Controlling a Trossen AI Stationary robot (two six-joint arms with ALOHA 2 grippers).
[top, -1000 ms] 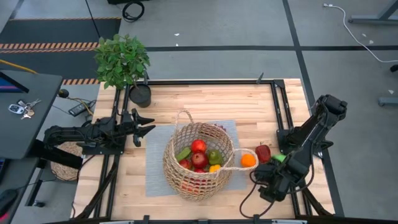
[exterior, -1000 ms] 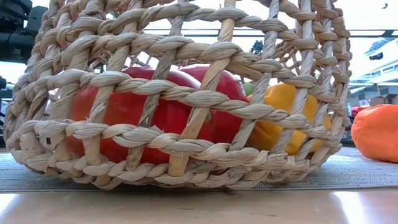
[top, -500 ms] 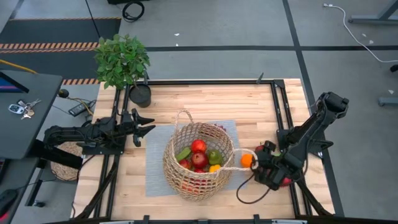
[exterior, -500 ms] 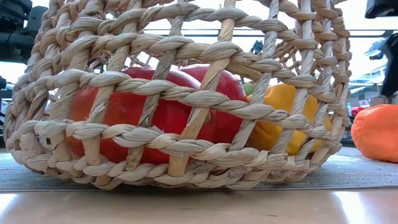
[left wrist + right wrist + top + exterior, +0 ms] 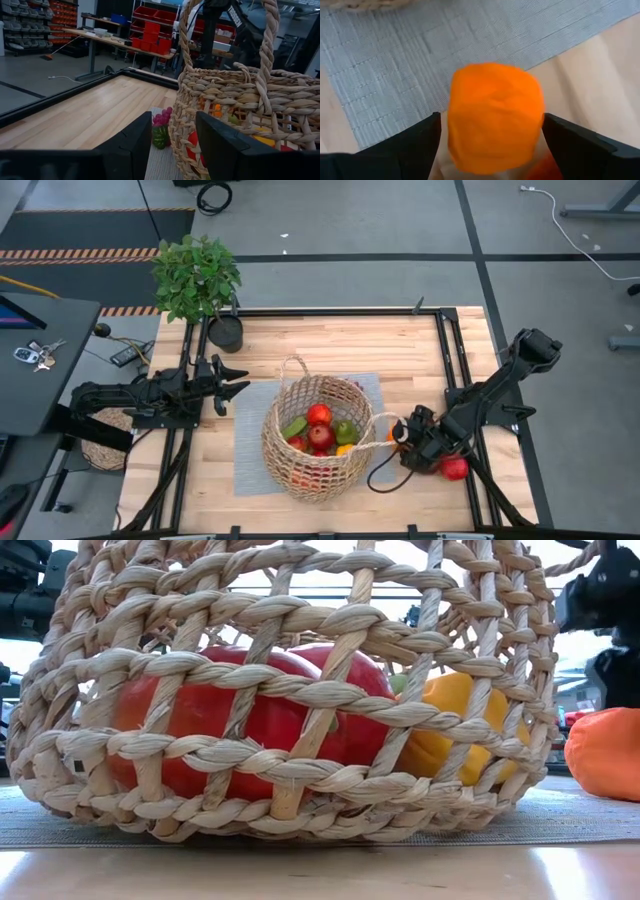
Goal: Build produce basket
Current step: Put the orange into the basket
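The tan wicker basket (image 5: 315, 435) stands on a grey mat (image 5: 250, 465) and holds several red, green and yellow fruits (image 5: 320, 428). An orange fruit (image 5: 492, 117) lies at the mat's right edge, beside the basket's loop handle (image 5: 378, 423). My right gripper (image 5: 400, 437) is open, right above this fruit, one finger (image 5: 415, 145) on either side of it. I cannot tell whether they touch it. My left gripper (image 5: 172, 137) is open and empty, left of the basket.
A red fruit (image 5: 454, 468) lies on the wood under my right arm. A pink and green piece (image 5: 161, 131) lies behind the basket. A potted plant (image 5: 197, 280) stands at the far left corner. Black rails (image 5: 450, 350) frame the table.
My right gripper has gone from near the table's near right edge toward the far left, coming over the orange fruit beside the basket. In the low view it now shows above the orange fruit.
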